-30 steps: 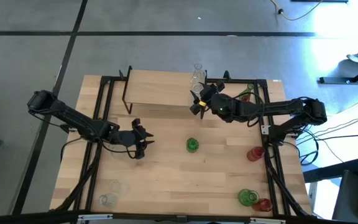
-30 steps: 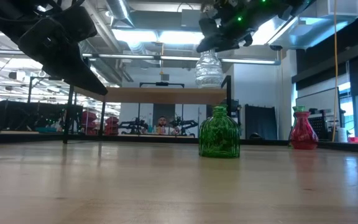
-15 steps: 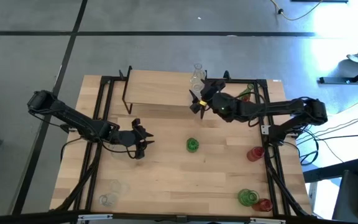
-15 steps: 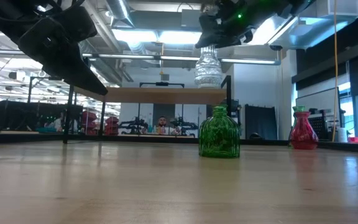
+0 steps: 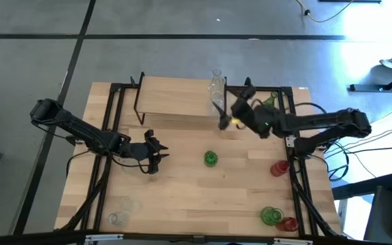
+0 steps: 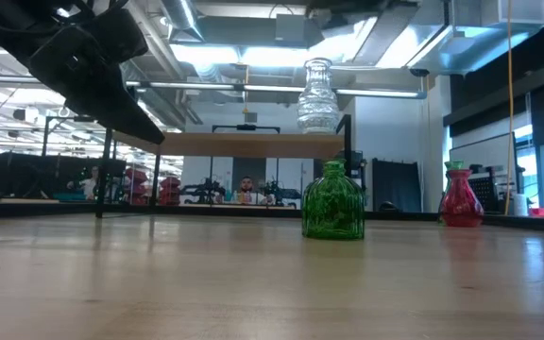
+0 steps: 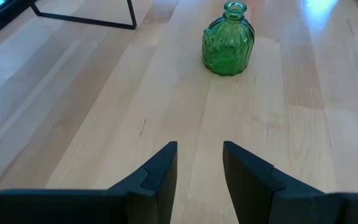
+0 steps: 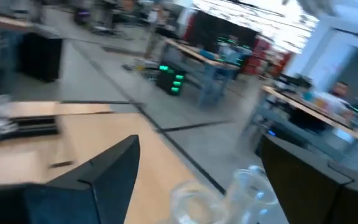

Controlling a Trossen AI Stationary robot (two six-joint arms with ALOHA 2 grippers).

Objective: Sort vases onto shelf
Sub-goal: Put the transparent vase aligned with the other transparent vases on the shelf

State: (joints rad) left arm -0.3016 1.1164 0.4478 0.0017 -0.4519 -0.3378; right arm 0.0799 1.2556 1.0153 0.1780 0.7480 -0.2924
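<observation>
A clear glass vase [image 5: 216, 87] stands upright on its base at the right end of the light-wood shelf [image 5: 175, 99]; the low view shows it [image 6: 317, 96] on the board [image 6: 234, 144]. My right gripper [image 5: 226, 118] is open just right of and above the vase, touching nothing; its wrist view shows the vase [image 8: 247, 190] blurred between the wide-spread fingers [image 8: 98, 171]. My left gripper [image 5: 152, 156] is open and empty over the table's middle left. A green vase [image 7: 229, 38] stands ahead of it on the table.
The green vase [image 5: 211, 158] stands mid-table. A red vase [image 5: 278, 167] stands at the right edge, a green [image 5: 271, 216] and a red vase [image 5: 289, 223] at the near right, and clear vases [image 5: 120, 211] at the near left. More vases [image 5: 269, 102] stand at the far right.
My right gripper has let go of the clear vase's neck, risen, and drawn back toward the table's right edge. The vase stays upright on the shelf's right end.
</observation>
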